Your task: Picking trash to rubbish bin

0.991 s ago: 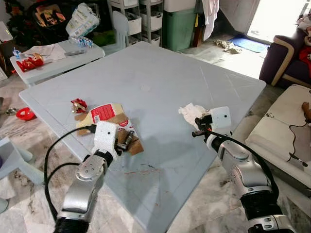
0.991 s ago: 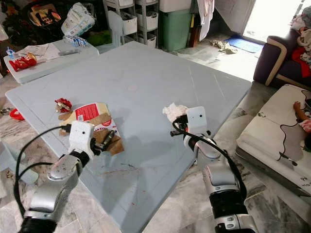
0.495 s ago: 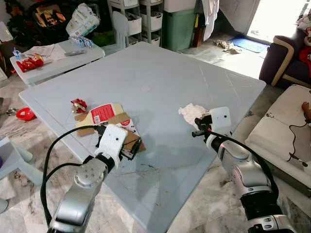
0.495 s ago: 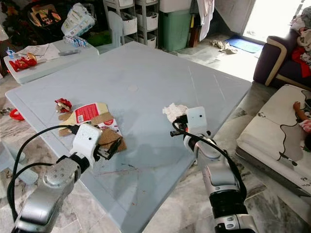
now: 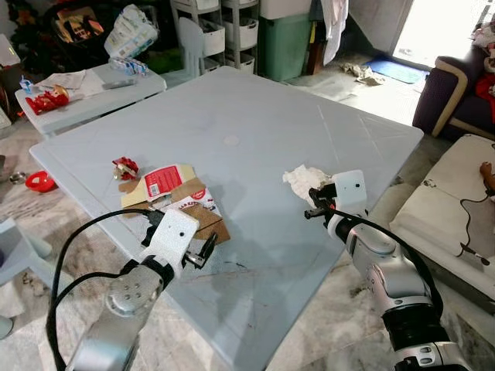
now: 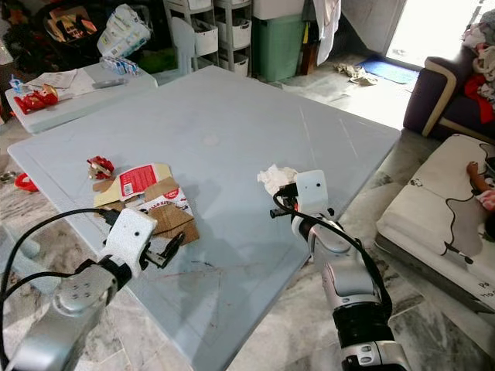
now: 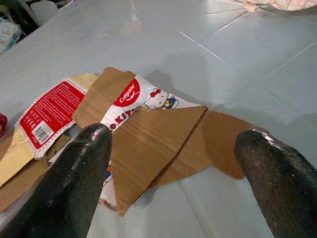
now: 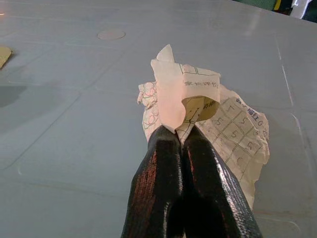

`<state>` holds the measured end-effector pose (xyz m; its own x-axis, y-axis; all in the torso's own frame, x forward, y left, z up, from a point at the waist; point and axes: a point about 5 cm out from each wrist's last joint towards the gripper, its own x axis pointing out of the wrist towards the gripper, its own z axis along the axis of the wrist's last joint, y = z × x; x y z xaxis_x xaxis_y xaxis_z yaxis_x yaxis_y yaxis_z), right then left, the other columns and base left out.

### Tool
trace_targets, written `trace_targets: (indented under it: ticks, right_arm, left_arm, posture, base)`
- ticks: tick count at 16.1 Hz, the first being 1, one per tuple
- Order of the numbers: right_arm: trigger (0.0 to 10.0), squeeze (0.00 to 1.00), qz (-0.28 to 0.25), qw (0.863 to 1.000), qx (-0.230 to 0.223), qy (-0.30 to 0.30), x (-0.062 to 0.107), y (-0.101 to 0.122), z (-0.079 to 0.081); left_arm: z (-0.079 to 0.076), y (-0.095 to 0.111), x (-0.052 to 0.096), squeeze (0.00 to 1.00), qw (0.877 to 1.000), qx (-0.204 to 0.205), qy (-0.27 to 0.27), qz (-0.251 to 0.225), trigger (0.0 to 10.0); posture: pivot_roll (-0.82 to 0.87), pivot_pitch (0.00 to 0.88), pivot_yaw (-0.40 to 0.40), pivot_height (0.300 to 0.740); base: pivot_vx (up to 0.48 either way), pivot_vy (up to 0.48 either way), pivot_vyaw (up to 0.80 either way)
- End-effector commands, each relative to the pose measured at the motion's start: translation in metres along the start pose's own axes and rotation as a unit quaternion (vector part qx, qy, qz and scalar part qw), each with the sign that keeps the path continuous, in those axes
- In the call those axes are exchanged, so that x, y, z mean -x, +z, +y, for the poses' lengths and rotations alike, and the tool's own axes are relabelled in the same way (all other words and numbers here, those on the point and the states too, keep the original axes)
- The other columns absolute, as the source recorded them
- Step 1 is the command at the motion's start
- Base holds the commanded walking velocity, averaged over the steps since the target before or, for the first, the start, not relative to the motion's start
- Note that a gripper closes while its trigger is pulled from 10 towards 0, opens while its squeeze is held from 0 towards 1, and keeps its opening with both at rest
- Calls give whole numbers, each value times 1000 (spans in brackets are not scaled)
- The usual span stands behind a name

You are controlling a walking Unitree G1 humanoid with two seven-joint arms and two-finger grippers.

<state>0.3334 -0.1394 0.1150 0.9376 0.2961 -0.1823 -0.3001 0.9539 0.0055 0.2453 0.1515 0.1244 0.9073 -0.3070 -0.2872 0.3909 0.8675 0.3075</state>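
While pinching crumpled paper (image 8: 198, 119), right end effector (image 8: 178, 144); left end effector (image 7: 173, 163) spread above cardboard (image 7: 163, 144).

On your left the flattened cardboard packaging (image 5: 179, 202) lies on the table (image 5: 255, 131) near its front edge, a small wrapper (image 5: 124, 167) just left of it; your left gripper (image 5: 203, 251) hovers just in front of the cardboard; to your right the crumpled paper (image 5: 302, 178) is pinched in your right gripper (image 5: 312, 202); a smaller table (image 5: 100, 97) stands behind, far left.

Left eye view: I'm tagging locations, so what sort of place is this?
Probably a lived-in home's main room: a dark purple sofa, white plastic drawer units and a large pale blue plastic table on marble floor.
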Motion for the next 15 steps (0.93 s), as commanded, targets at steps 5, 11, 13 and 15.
trace_targets:
  ticks: [5, 11, 13, 15]
  right_arm:
    - [0, 0, -4, 1000, -2, 9, -6, 4, 6]
    - [0, 0, -8, 1000, -3, 2, -4, 6, 2]
    - [0, 0, -8, 1000, -4, 2, -4, 6, 2]
    - [0, 0, -9, 1000, -4, 1, -3, 6, 2]
  left_arm:
    - [0, -9, 4, 1000, 999, -25, -34, 28, 10000]
    - [-2, -23, -17, 1000, 996, -59, -40, 48, 10000]
    - [-2, -25, -21, 16, 996, -64, -39, 49, 10000]
    - [-2, -24, -27, 0, 996, -71, -31, 42, 10000]
  posture:
    - [87, 0, -27, 740]
    - [65, 0, -23, 740]
    - [60, 0, -21, 740]
    - [53, 0, -19, 740]
  base:
    - [0, 0, 0]
    - [0, 0, 0]
    - [0, 0, 0]
    - [0, 0, 0]
